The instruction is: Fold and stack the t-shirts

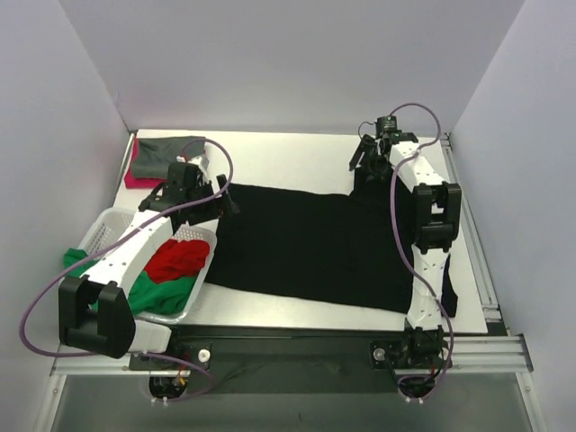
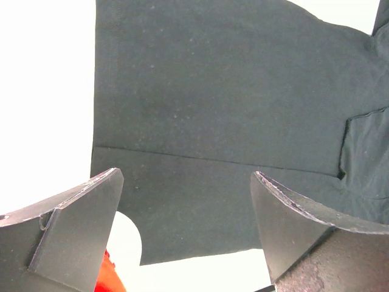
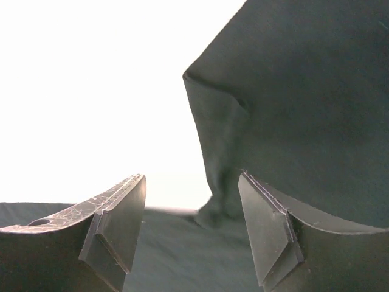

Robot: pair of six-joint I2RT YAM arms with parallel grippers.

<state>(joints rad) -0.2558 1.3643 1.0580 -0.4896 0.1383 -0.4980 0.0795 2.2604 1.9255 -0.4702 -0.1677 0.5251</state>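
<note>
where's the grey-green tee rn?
Top view, far-left corner: grey-green tee sits on the pink-red tee, behind the white basket and left of the black tee.

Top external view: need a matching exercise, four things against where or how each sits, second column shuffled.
Things:
1. black t-shirt
2. red t-shirt
3. grey-green t-shirt
4. left gripper

Place or state:
A. in the white basket
B. far left corner of the table, on top of the pink-red t-shirt
C. open, at the black t-shirt's left edge
D. spread flat mid-table

Pairs: 1-D, 2-A, 3-B, 4-C
</note>
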